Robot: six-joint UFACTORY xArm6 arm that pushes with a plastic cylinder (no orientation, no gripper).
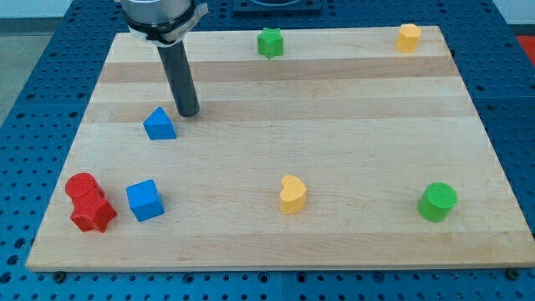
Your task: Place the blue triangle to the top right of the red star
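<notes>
**Rod tip just beside the blue triangle, upper left of the board**

The wooden board (276,92) carries eight small blocks. The blue triangle (159,124) sits toward the view's left, upright on its base, apex pointing to the view's top; no clear long axis shows. My tip (187,113) stands just to its upper right, whether touching I cannot tell. There are no fingers, and it holds nothing. The red star (94,215) lies at the lower left, touching a red cylinder (83,187), with a blue cube (145,200) beside them.

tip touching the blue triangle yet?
Apart. The camera view shows a strip of bare board between my tip and the blue triangle, which sits just to its lower left.
</notes>
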